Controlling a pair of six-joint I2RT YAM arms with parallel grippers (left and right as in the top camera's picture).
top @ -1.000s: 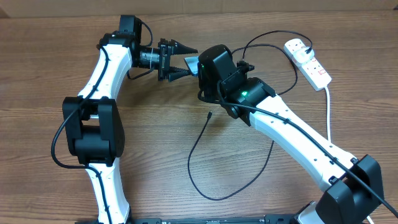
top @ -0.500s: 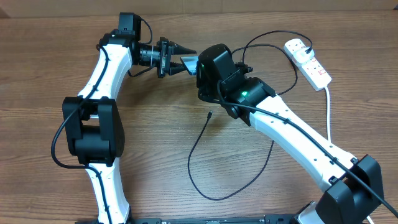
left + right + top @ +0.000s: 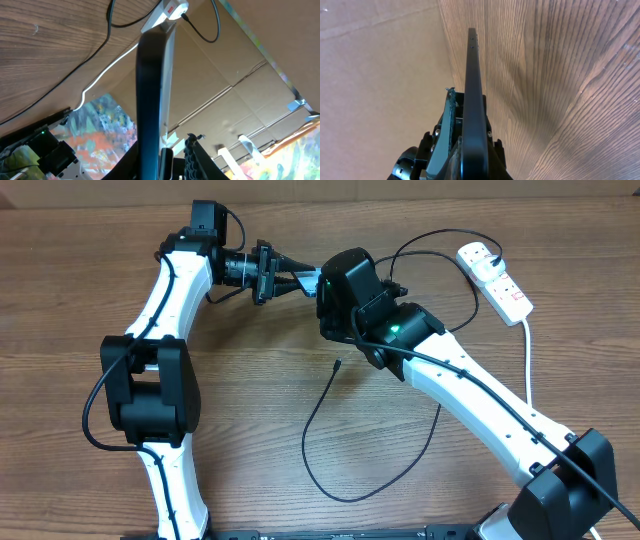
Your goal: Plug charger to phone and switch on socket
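Observation:
The phone (image 3: 307, 279) hangs edge-on in the air at the back of the table, between both grippers. My right gripper (image 3: 465, 127) is shut on it, and the dark edge of the phone (image 3: 472, 75) runs up from its jaws. My left gripper (image 3: 310, 277) straddles the other end of the phone (image 3: 150, 90). One finger lies against it, while a gap still shows at the ribbed finger (image 3: 192, 160). The charger (image 3: 310, 440) lies looped on the table, its connector tip (image 3: 337, 365) free below the right wrist. The white socket (image 3: 495, 275) lies at the back right.
A thick white cord (image 3: 528, 360) runs from the socket toward the right arm's base. The charger's black cable also curves behind the right wrist to the socket's far end (image 3: 497, 252). A cardboard wall (image 3: 450, 188) borders the table's far edge.
The left gripper's jaws have narrowed steadily around the phone's end. The right arm and the phone have stayed in place.

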